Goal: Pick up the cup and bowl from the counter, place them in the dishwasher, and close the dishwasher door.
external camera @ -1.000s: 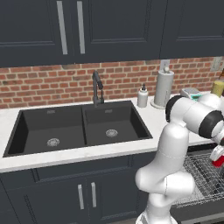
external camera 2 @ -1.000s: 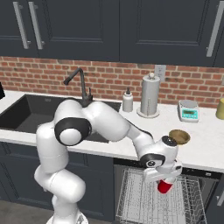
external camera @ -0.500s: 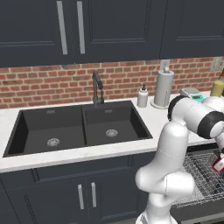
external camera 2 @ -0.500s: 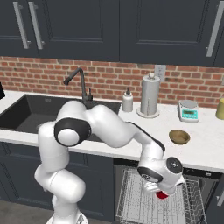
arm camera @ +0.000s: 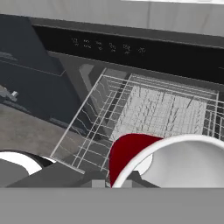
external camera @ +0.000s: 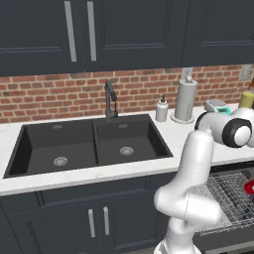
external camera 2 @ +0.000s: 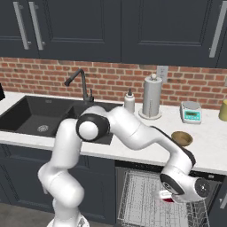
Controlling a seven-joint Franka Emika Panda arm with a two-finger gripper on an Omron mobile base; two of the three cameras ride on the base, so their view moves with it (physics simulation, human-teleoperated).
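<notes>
Clamped on the cup (arm camera: 131,153) over the dishwasher (external camera 2: 146,195) rack, gripper (external camera 2: 170,197) low; bowl (external camera 2: 181,138) on the counter (external camera 2: 208,146).

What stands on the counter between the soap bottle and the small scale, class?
The steel paper towel holder stands between the soap bottle and the scale, along the brick wall at the back of the counter. The right base view shows it most plainly.

the light is soft and even, with no glare. the sink (external camera: 94,144) looks dark inside. the pictures are a bit blurry, and the hand view looks grainy.
</notes>
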